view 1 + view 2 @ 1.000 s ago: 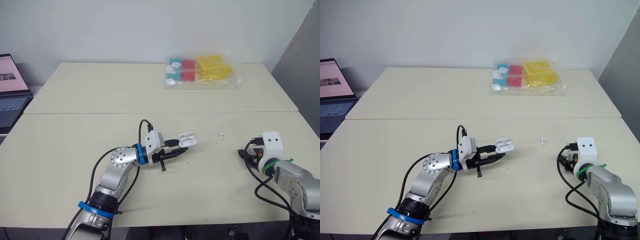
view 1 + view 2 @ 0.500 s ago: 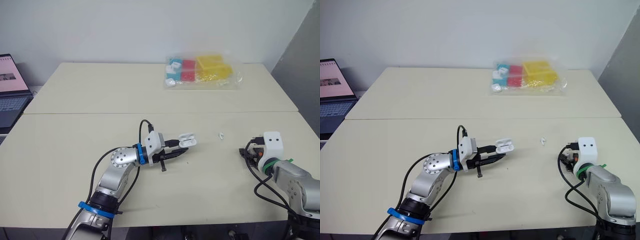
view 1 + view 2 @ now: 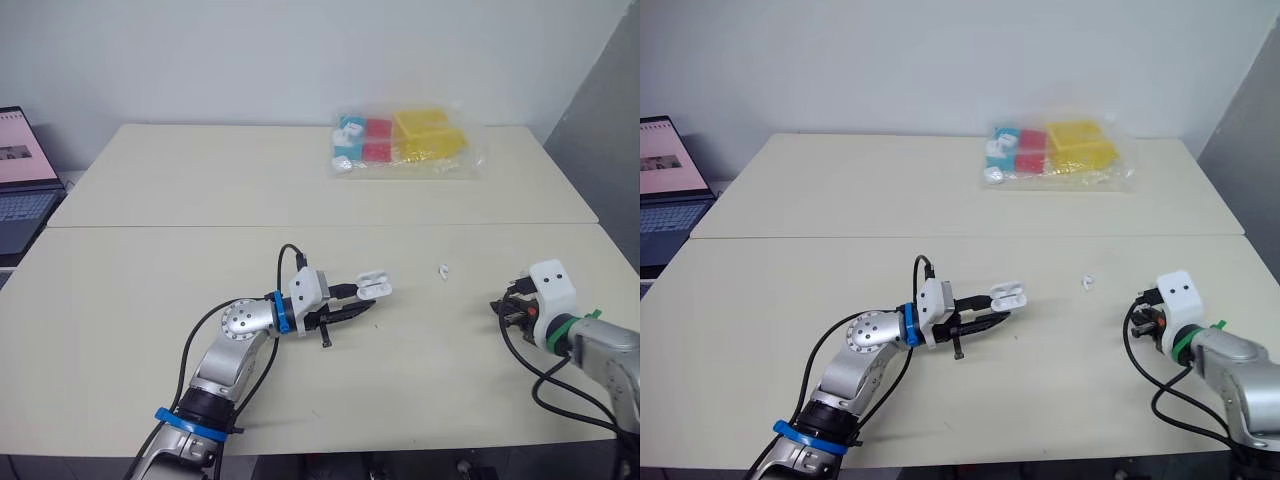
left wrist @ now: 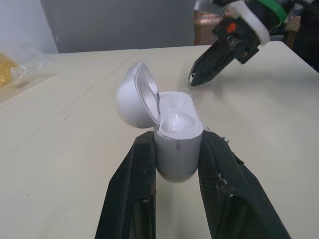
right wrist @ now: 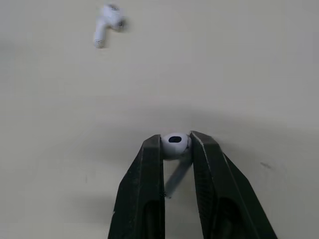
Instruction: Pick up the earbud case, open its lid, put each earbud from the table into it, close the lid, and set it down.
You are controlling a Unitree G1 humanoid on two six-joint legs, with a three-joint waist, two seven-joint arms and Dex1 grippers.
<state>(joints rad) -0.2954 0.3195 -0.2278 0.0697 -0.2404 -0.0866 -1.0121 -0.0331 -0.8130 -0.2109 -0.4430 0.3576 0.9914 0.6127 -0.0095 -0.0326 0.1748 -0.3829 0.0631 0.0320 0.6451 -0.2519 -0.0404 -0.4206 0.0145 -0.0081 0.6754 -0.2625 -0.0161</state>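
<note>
My left gripper [image 3: 368,292] is shut on the white earbud case [image 3: 373,285] just above the table's middle; in the left wrist view the case [image 4: 174,137] stands between the fingers [image 4: 133,181] with its lid tipped back and both sockets bare. At the right side my right gripper [image 5: 175,141] is shut on one white earbud [image 5: 174,145], held a little above the table. The other earbud [image 5: 107,25] lies on the table, seen as a small white speck [image 3: 442,269] between the two grippers.
A clear bag of red, yellow and blue items [image 3: 405,143] lies at the far side of the table. A laptop [image 3: 22,178] sits off the table's left edge. A seam [image 3: 200,226] runs across the tabletop.
The right gripper has closed on an earbud and shifted slightly right and up. The left gripper and case have stayed put.
</note>
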